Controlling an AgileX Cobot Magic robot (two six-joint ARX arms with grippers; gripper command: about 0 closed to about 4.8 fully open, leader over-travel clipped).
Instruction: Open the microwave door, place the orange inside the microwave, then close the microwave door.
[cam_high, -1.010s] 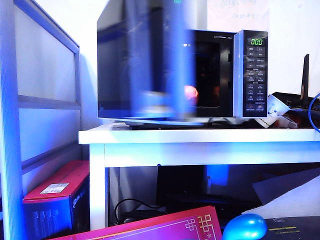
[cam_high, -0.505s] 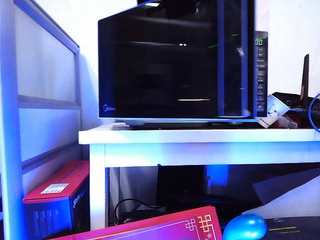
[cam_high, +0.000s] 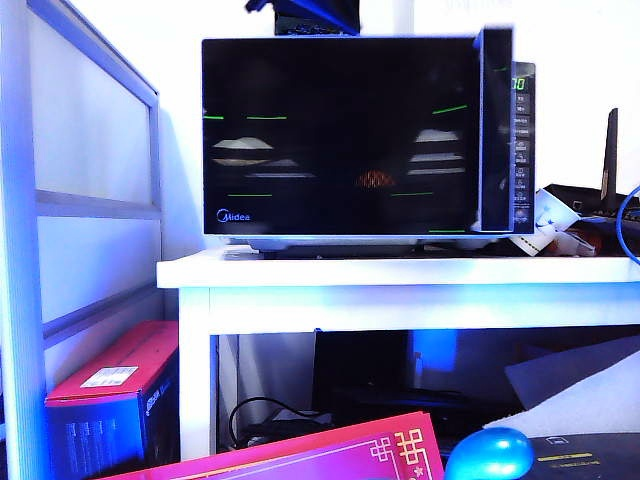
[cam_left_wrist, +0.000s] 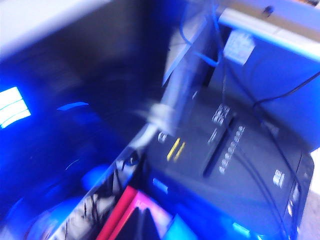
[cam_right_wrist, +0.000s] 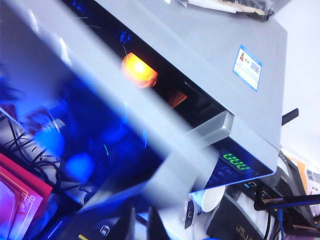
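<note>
One microwave stands on the white bench, and its single microwave door is swung almost shut, the handle edge still standing a little proud of the button panel with its green display. One orange sits inside the oven; the right wrist view catches it through the gap above the door's top edge, and from outside it shows only as a dim orange glow behind the dark glass.

Below the bench lie one red box, one pink-red board and one shiny blue egg-shaped object. A white cup and some dark electronics sit beside the oven on its panel side.

The right gripper is held high above the oven, its fingers close together with a narrow slit between them, gripping nothing. The left gripper cannot be made out in its blurred wrist view, which looks down on dark devices and cables; its fingers are closed. A dark arm part shows above the oven.
</note>
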